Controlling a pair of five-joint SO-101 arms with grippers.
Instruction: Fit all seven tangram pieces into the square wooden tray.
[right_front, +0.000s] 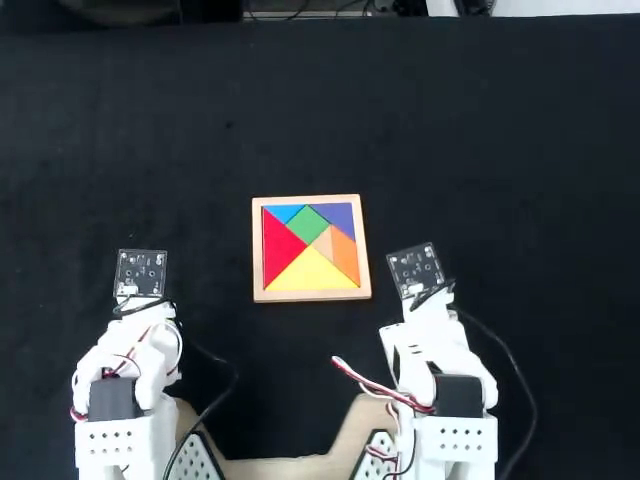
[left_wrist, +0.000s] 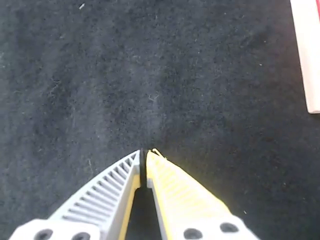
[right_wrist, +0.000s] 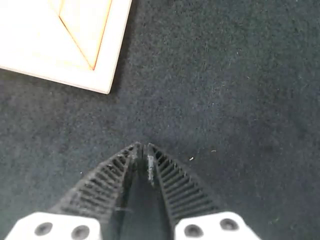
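Two arms sit at the near edge of the black cloth (right_front: 500, 150), and the square wooden tray (right_front: 257, 250) lies flat at the middle of the table between and beyond them. Seen from the tray, the left arm (right_front: 125, 370) is at about 8 o'clock and the right arm (right_front: 440, 360) at about 4 o'clock, neither touching it.

Inside the tray a red triangle (right_front: 280, 245) fills the 9 o'clock side and a yellow triangle (right_front: 312, 272) the 6 o'clock side. A blue triangle (right_front: 285, 213) sits at 11, a green square (right_front: 311, 224) at 12, a purple piece (right_front: 340, 215) at 1 and an orange parallelogram (right_front: 347, 255) at 3. They lie flush, edge against edge.

The left gripper (left_wrist: 145, 152) hangs over bare cloth, its fingers pressed together with nothing between them, apart from the tray's rim. The right gripper (right_wrist: 142, 146) is likewise closed on nothing, near the tray's corner.
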